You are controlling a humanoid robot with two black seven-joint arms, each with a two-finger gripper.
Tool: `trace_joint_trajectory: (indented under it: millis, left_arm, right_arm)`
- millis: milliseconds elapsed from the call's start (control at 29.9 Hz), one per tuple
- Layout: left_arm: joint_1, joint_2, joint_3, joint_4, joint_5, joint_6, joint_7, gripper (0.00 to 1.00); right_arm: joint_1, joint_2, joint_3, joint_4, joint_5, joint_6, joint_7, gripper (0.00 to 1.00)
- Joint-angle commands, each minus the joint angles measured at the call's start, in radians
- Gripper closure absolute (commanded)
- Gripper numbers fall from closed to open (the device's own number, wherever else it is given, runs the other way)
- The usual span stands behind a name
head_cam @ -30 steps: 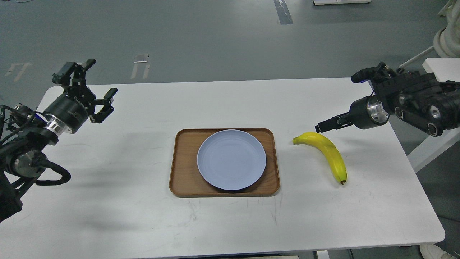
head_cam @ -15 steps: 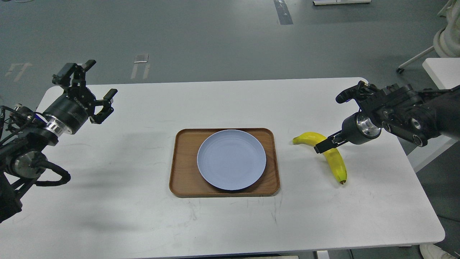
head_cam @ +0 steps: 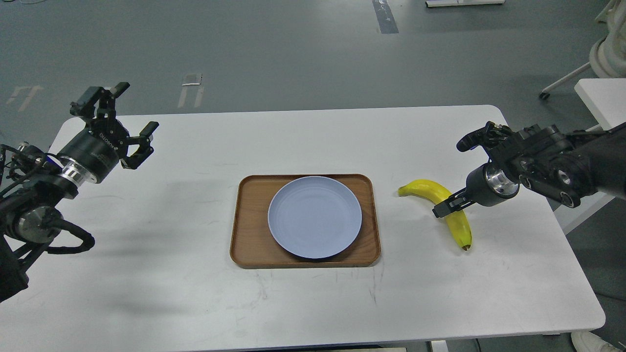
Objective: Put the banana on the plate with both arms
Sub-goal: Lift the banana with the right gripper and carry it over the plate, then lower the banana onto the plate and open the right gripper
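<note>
The yellow banana (head_cam: 457, 226) lies on the white table (head_cam: 195, 303), right of the tray, with its greenish stem toward the tray and its dark tip toward me. The pale blue plate (head_cam: 315, 216) sits empty on the brown wooden tray (head_cam: 252, 234) at the table's middle. My right gripper (head_cam: 455, 175) is nearly closed. Its fingers are over the banana's middle. I cannot tell whether the fingers touch it. My left gripper (head_cam: 128, 117) is open and empty, raised over the table's far left.
A white stand (head_cam: 599, 95) and a chair base are beyond the table's right edge. The table's rounded right edge is close to my right arm. Grey floor lies behind the table.
My right gripper has come down and toward me, from above the banana's stem end to its middle. The banana, the plate and the left arm have stayed put.
</note>
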Motion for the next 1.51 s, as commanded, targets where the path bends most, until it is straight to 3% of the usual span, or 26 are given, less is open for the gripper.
trace_joint_trajectory:
  millis: [0, 100, 435, 1003, 1472]
  left_arm:
    - [0.0, 0.0, -0.001, 0.0, 0.0, 0.0, 0.0, 0.01]
    - [0.0, 0.002, -0.001, 0.0, 0.0, 0.0, 0.0, 0.01]
    - [0.0, 0.0, -0.001, 0.0, 0.0, 0.0, 0.0, 0.02]
    - [-0.011, -0.009, -0.003, 0.002, -0.002, 0.0, 0.0, 0.02]
    - [-0.009, -0.001, -0.003, 0.002, -0.002, 0.0, 0.0, 0.01]
  right_arm:
    - [0.001, -0.001, 0.0, 0.001, 0.001, 0.0, 0.0, 0.86]
    - [0.016, -0.004, 0.001, 0.001, 0.001, 0.0, 0.0, 0.95]
    - [0.188, -0.039, 0.046, 0.099, 0.019, 0.0, 0.0, 0.94]
    - [0.202, 0.358, 0.015, 0.019, 0.214, 0.0, 0.0, 0.91]
    - [0.133, 0.383, 0.005, -0.019, 0.267, 0.0, 0.0, 0.78]
